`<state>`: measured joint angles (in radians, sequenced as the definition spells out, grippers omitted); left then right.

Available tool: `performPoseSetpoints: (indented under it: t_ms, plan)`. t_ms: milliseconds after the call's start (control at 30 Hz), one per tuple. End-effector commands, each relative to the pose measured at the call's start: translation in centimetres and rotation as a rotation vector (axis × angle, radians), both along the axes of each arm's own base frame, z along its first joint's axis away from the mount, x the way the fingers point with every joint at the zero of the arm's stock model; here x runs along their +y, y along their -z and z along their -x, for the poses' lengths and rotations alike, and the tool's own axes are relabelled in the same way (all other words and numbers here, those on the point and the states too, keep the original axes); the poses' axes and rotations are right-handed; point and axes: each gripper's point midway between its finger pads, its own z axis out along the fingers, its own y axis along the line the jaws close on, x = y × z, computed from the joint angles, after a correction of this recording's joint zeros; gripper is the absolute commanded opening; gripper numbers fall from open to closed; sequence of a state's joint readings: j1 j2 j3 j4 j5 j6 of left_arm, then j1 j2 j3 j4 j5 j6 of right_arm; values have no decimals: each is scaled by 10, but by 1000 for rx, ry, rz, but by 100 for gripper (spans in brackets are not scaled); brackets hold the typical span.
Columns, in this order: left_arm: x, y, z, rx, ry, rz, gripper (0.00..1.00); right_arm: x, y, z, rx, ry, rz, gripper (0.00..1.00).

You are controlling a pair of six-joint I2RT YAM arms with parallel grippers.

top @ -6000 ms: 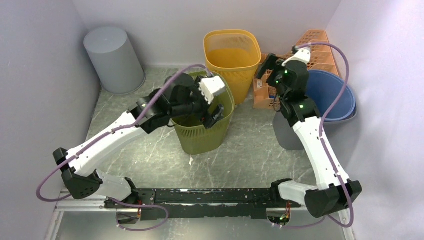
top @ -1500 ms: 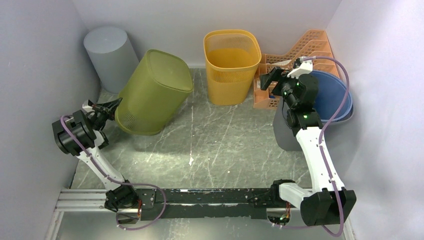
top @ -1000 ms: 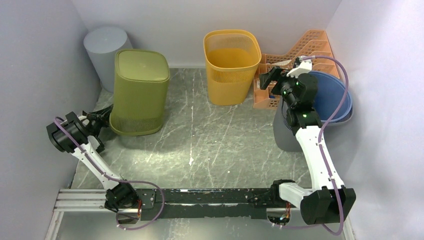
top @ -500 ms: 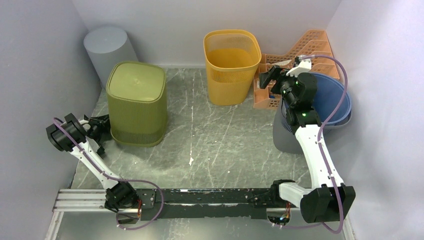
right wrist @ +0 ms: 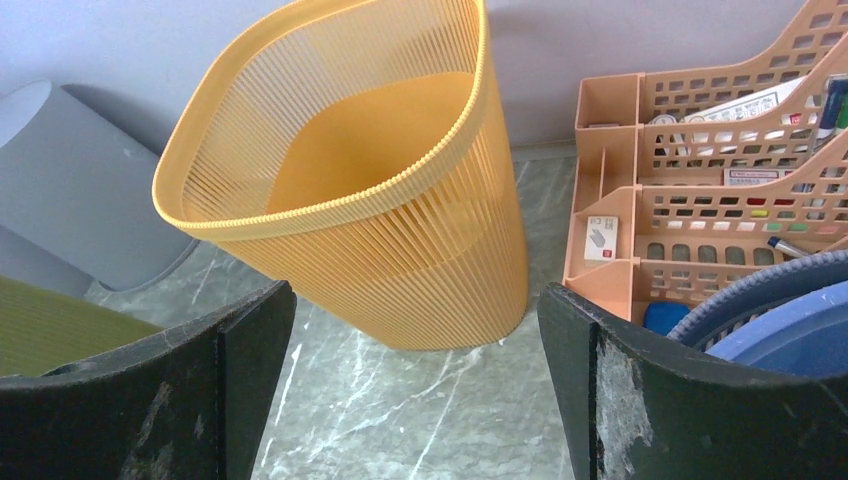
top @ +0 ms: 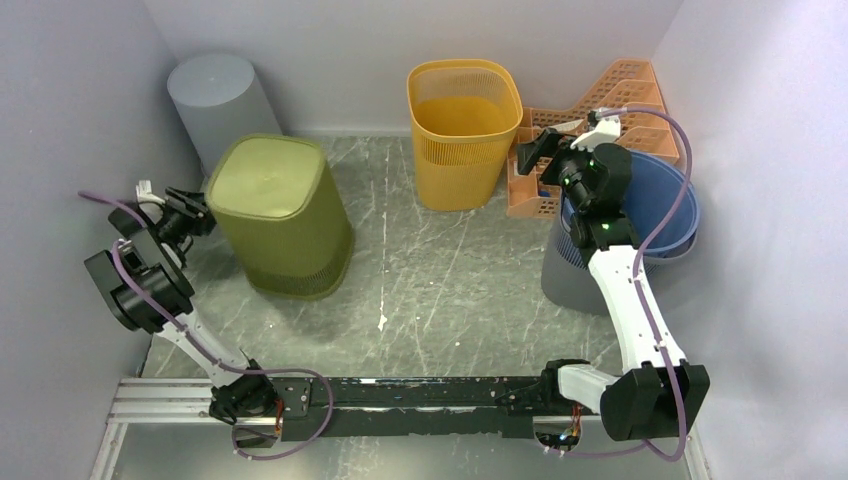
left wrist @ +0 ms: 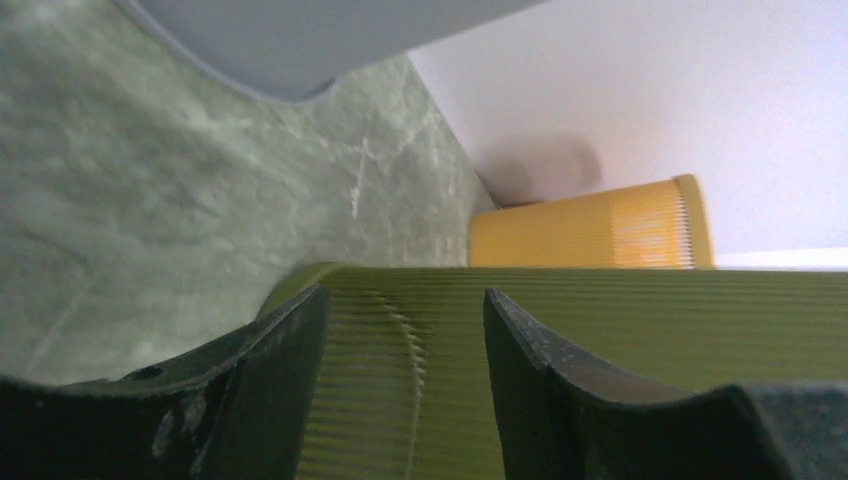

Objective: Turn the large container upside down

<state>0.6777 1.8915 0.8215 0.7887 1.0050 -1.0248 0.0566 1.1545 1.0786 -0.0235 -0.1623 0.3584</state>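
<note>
The olive-green ribbed bin stands upside down on the marble table, its closed base facing up. My left gripper is open, low at the left side of the bin. In the left wrist view the green ribbed wall fills the space beyond my open gripper; I cannot tell if the fingers touch it. My right gripper is open and empty, held high by the orange organiser. In the right wrist view this gripper looks down on the yellow bin.
A grey cylinder bin stands upside down at the back left. The yellow mesh bin stands upright at the back centre. An orange desk organiser and a blue bin on a grey one fill the right side.
The green bin went from upright in the left gripper to tipped over, then rim-down. Since half a second ago the left gripper has moved toward the back along the bin's left side; the bin shifted slightly right.
</note>
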Motion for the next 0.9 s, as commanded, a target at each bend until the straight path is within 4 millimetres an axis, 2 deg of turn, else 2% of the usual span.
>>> performPoseSetpoints:
  t_ms: [0, 67, 167, 333, 433, 533, 667, 767, 867]
  plan:
    - [11, 7, -7, 153, -21, -292, 75, 6, 65, 7, 224, -16, -19, 93]
    - [15, -3, -11, 193, -45, -382, 87, 8, 67, 6, 228, -20, -23, 93]
    - [17, -34, -14, 161, -62, -424, 100, 8, 68, 6, 233, -22, -18, 93]
    - [9, -95, -19, 130, -83, -618, 99, 10, 68, 7, 236, -21, 5, 93]
    - [-9, -155, -18, 16, -71, -662, 99, 12, 66, 7, 233, -24, 12, 93]
    - [-30, -219, -15, -78, -83, -800, 100, 16, 66, 9, 236, -31, 19, 93]
    - [-74, -295, 2, -252, -63, -900, 100, 20, 65, 13, 232, -37, 28, 94]
    - [-86, -329, 17, -334, -91, -941, 100, 24, 66, 14, 239, -51, 38, 94]
    - [-93, -343, 28, -386, -85, -961, 100, 30, 66, 18, 242, -74, 53, 94]
